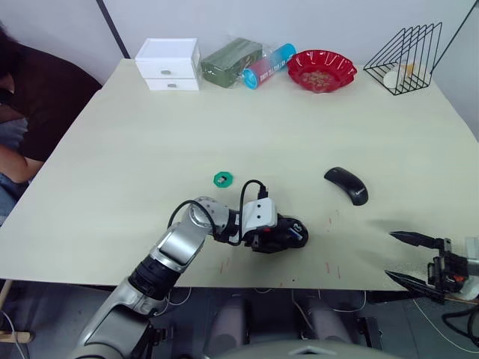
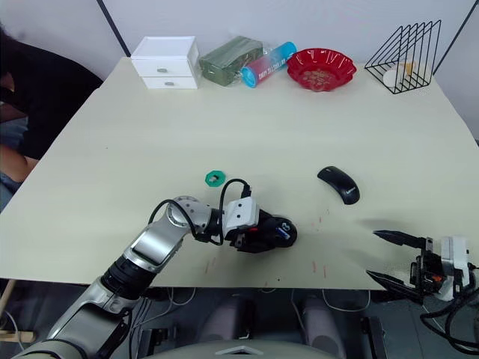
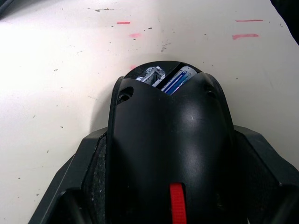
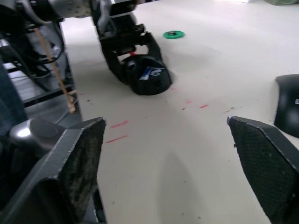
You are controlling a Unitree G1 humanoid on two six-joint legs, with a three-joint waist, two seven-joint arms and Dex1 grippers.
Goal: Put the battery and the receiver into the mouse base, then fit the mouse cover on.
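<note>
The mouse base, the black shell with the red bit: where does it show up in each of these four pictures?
Left eye view: mouse base near the table's front edge, in the left gripper.
Right eye view: same spot, front centre.
Left wrist view: close up, between the fingers, battery inside.
Right wrist view: far side, held by the other arm.
Shared landmark: green disc, just beyond the base.

I see a pale cream table with faint red marks near its front edge, set against a plain white wall. A dark diagonal strip crosses the wall at the far left corner. Beneath the front edge, cables hang over a grey floor. Lighting is even and diffuse, with soft shadows.
</note>
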